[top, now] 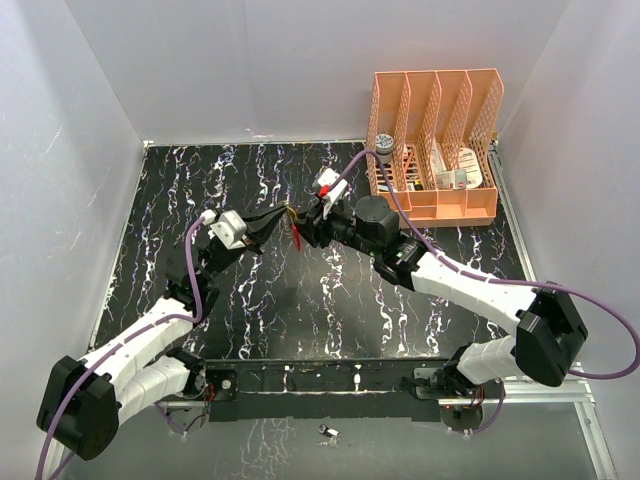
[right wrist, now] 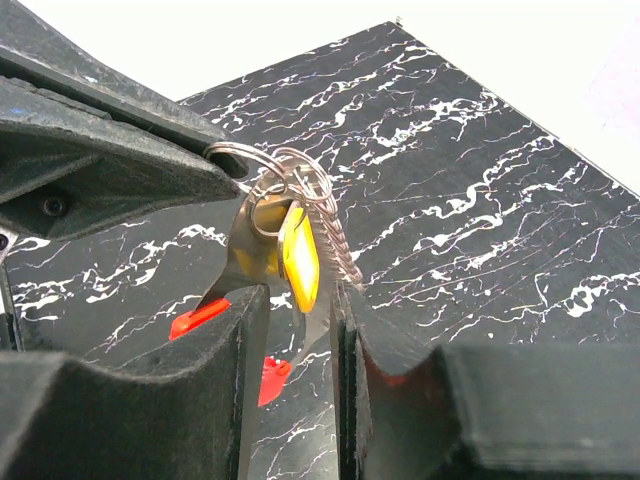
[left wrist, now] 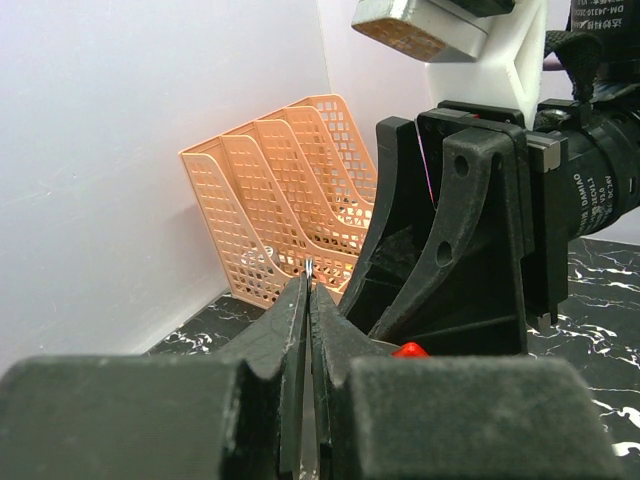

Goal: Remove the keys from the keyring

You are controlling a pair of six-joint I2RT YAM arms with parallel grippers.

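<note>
The keyring [right wrist: 300, 172] is a thin silver loop held up in the air. My left gripper [top: 284, 216] is shut on it; in the left wrist view its pads [left wrist: 296, 300] pinch a sliver of the wire [left wrist: 309, 267]. The yellow key [right wrist: 299, 256] and a ridged metal edge [right wrist: 338, 245] hang from the loop between the fingers of my right gripper [right wrist: 295, 305], which is still part open around the bunch. The red key [right wrist: 272, 378] hangs lower, partly behind the left finger [right wrist: 240, 340]. From above, the yellow key [top: 291, 211] and the red key [top: 298, 238] show between both grippers.
An orange file rack [top: 435, 150] with small items stands at the back right and shows in the left wrist view [left wrist: 280, 210]. White walls enclose the black marbled table [top: 300, 320]. My right gripper body [left wrist: 470, 230] fills the space just ahead of the left fingers.
</note>
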